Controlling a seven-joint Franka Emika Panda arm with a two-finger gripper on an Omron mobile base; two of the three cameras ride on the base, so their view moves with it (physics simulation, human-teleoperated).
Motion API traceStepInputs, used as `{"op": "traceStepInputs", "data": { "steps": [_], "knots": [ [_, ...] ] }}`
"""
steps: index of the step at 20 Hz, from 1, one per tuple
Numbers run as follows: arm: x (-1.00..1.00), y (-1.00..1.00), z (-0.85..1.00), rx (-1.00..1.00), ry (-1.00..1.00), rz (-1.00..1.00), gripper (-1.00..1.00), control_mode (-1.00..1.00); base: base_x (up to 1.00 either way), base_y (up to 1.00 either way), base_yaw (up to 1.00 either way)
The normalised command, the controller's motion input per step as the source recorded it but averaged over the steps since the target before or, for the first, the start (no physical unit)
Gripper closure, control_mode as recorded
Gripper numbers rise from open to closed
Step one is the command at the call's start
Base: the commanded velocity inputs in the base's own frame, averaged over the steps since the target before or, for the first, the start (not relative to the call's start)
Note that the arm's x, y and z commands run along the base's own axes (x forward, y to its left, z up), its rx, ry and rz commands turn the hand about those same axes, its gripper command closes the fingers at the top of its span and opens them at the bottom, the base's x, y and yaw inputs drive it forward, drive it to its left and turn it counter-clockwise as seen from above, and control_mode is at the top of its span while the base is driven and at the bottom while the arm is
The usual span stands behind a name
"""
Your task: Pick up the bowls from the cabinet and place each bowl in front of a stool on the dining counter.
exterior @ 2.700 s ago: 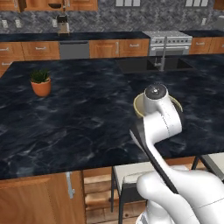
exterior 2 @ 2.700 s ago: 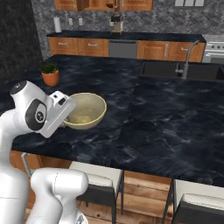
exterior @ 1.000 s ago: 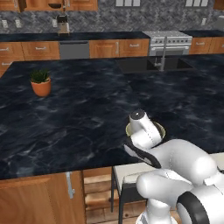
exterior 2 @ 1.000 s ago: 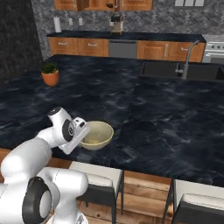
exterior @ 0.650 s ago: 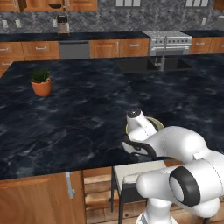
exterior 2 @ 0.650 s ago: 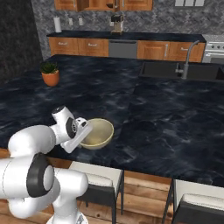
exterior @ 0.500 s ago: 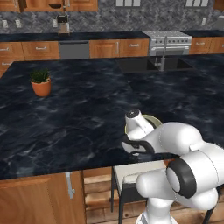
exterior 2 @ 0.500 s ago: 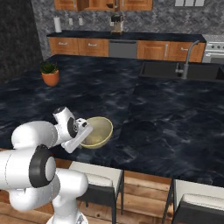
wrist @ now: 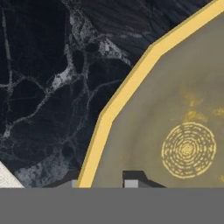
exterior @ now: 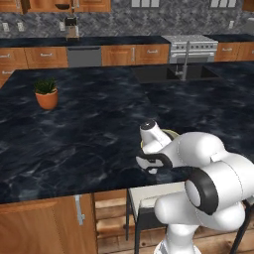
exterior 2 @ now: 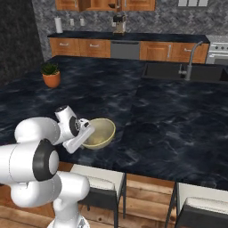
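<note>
The pale beige-olive bowl (exterior 2: 100, 132) rests on the black marble dining counter (exterior 2: 169, 120) near its front edge, just behind a cream-seated stool (exterior 2: 95, 178). My gripper (wrist: 105, 184) is at the bowl's near rim, one fingertip outside it and the other fingertip (wrist: 134, 177) inside. The jaws stand a little apart, with a gap between the inner tip and the rim. In the left base view my hand covers most of the bowl (exterior: 171, 133). A dark bowl-like shape (exterior: 62, 6) sits in the wall cabinet (exterior: 92, 5) at the far back.
A terracotta plant pot (exterior: 47, 97) stands on the counter's left part. The sink with its faucet (exterior 2: 190, 67) is set into the far right of the counter. A second stool (exterior 2: 200, 207) stands to the right. A stove (exterior: 191, 47) lines the back wall.
The bowl came down from farther back to the counter's front edge. Over the last second my hand slid slightly left along the rim and the jaws eased apart.
</note>
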Motion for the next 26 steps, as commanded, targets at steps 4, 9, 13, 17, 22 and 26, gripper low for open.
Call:
{"op": "traceStepInputs", "data": {
  "steps": [4,9,13,17,22,26],
  "knots": [
    [0.03,-0.01,0.00,0.00,0.00,0.00,-1.00,-1.00,0.00,0.00,0.00],
    [0.00,0.00,0.00,0.00,0.00,0.00,-1.00,-1.00,0.00,0.00,0.00],
    [0.00,0.00,0.01,0.00,0.00,0.00,-1.00,-1.00,0.00,0.00,0.00],
    [0.00,0.00,0.41,0.00,0.00,0.00,-1.00,-1.00,0.00,0.00,0.00],
    [-0.01,0.00,0.86,0.00,0.00,0.00,-1.00,-1.00,0.00,0.00,0.00],
    [-0.12,0.01,0.84,0.02,0.00,-0.01,-1.00,-1.00,0.00,0.00,0.00]
  ]
}}
